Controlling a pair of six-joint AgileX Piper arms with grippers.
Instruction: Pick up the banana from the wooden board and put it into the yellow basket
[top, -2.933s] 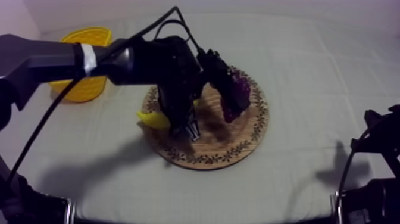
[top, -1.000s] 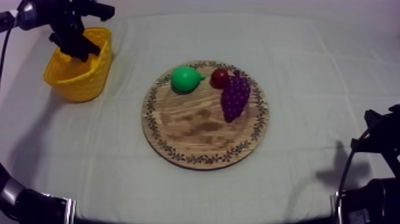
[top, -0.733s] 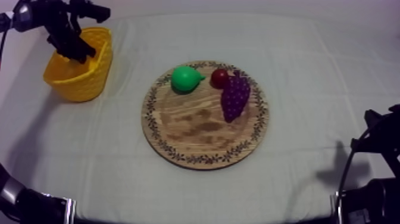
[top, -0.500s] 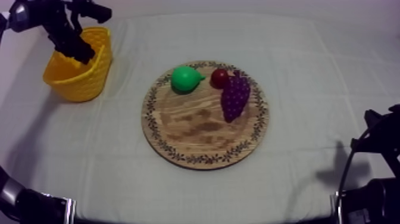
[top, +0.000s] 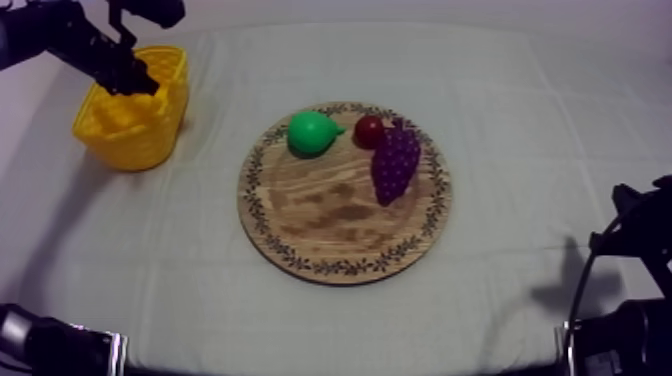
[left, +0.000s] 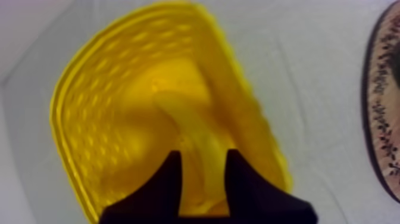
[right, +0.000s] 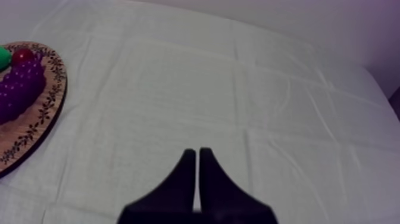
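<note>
On the table (top: 520, 120), apart from the wooden board (top: 330, 220), the yellow basket (top: 130, 140) has the banana (left: 181, 119) in its hollow, loose below the left jaws, so leaving looks next: close them, move clear; right jaws closed, empty.

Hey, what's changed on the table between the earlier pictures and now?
The yellow toy banana has left the round wooden board and is now inside the yellow basket, carried there by the left gripper, which hangs over it and has let go. The green pear, small red fruit, purple grapes and right gripper stayed put.
</note>
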